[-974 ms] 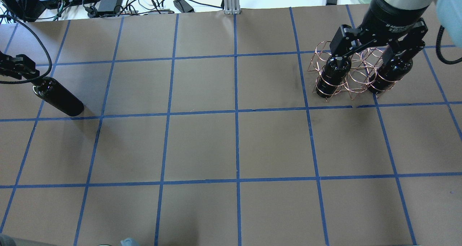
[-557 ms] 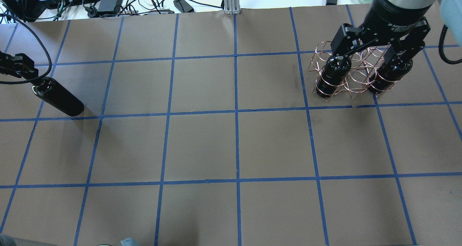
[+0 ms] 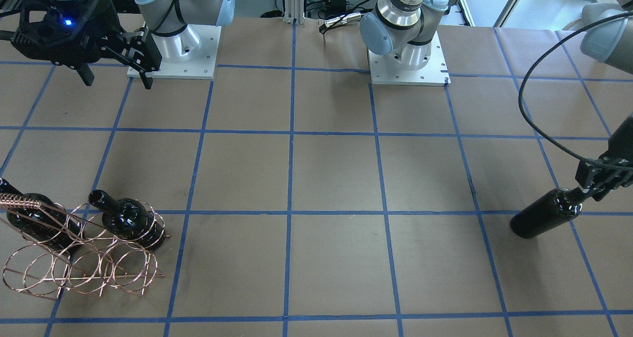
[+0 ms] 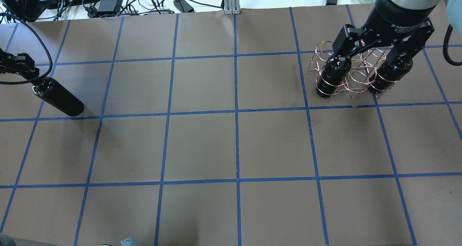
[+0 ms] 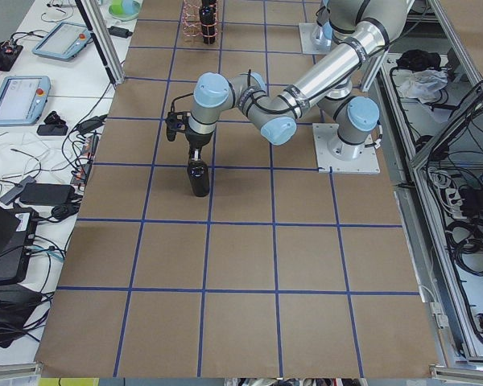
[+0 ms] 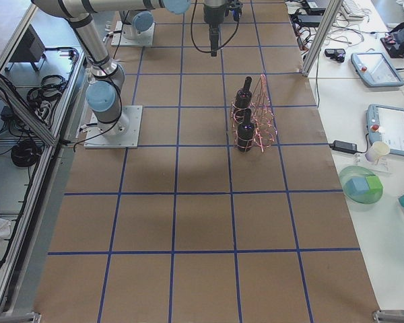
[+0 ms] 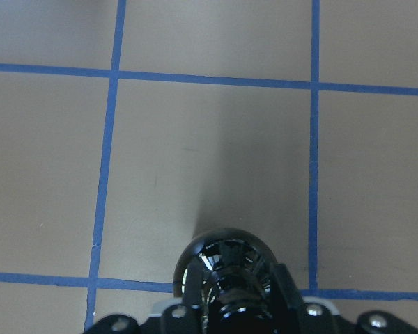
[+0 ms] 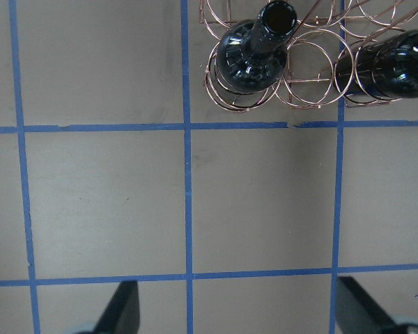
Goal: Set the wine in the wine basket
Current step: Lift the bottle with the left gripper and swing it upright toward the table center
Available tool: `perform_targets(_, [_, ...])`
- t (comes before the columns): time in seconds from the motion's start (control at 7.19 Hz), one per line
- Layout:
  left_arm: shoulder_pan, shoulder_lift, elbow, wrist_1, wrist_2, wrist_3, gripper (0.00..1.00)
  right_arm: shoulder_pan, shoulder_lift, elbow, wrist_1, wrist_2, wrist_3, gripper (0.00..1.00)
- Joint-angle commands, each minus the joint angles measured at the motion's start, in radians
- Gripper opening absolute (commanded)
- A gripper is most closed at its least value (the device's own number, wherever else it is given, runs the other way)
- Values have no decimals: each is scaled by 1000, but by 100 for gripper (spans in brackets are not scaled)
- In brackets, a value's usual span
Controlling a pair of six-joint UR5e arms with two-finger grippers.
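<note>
Brown paper crossed by blue tape lines (image 4: 236, 112) covers the worktop (image 4: 202, 145), with cables (image 4: 144, 2) strewn beyond its far edge. Over the last second the right pincer (image 3: 117, 79) has drawn slightly up and away from the copper wire wine basket (image 3: 74, 272). Its jaws are spread wide with nothing between them, as the right wrist view confirms. Two dark bottles are seated in separate rings of the row nearer the robot, necks up: the inner bottle (image 4: 332, 76) and the outer bottle (image 4: 388, 74). That retreat suggests the right arm's share is finished and the space over the basket is opening up. At the opposite end nothing has shifted. The third wine bottle (image 4: 59, 98) stands where it stood, seemingly upright on the worktop and well apart from the basket. The left pincer (image 7: 233, 296) is closing around its neck from above. The left arm reaches far out from its base, forearm roughly level and wrist turned straight down over the bottle. This bottle looks like the one left to place, and it will probably have to travel the whole width of the worktop.
</note>
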Motion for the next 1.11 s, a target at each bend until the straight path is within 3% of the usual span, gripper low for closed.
perform_targets(0.0, [1, 2, -1, -9, 2, 24, 20, 0, 2, 0, 2, -11, 1, 100])
perform_targets(0.14, [2, 2, -1, -11, -3, 33, 14, 0, 2, 0, 6, -13, 1, 100])
perform_targets(0.42, [-30, 32, 2, -12, -35, 19, 14, 0, 2, 0, 5, -10, 0, 100])
perform_targets(0.56, [-84, 57, 2, -15, -35, 16, 2, 0, 2, 2, 6, -13, 0, 100])
perform_targets(0.97, [-297, 156, -12, -102, 31, -253, 0, 0, 2, 2, 5, -10, 0, 100])
